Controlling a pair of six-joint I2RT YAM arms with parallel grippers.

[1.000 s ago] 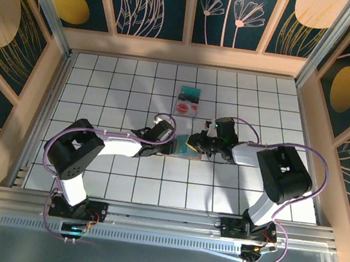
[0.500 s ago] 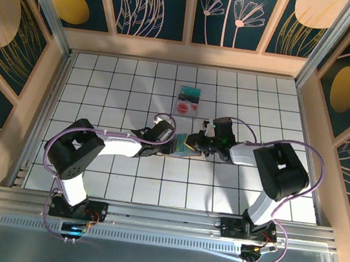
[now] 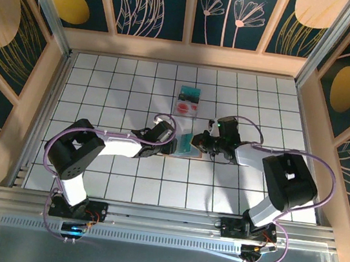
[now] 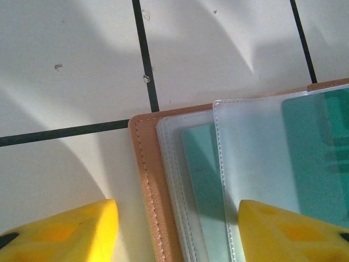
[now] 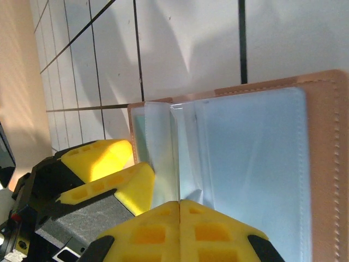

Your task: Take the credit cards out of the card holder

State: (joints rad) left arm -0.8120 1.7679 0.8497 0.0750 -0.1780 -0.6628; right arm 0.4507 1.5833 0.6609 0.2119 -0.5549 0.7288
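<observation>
We record: left pincer half-open astride the leather edge of the card holder, holding nothing. Right pincer closed at its clear sleeve. Two credit cards lie beyond both pincers.

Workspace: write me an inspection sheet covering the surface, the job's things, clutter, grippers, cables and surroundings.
Surface: white tiled table with dark grid lines.
Job's things: tan leather card holder lies open between the grippers, with a teal-green plastic card inside a clear plastic sleeve. A second teal-green card and a pale card with a red circle lie flat on the table beyond it.
Clutter: nothing seen.
Grippers: left gripper open, its fingers either side of the holder's edge. Right gripper shut at a sleeve's edge.
Cables: purple cables loop along both arms.
Surroundings: wooden-framed walls with dark floral panels. Metal rail at the near edge.
</observation>
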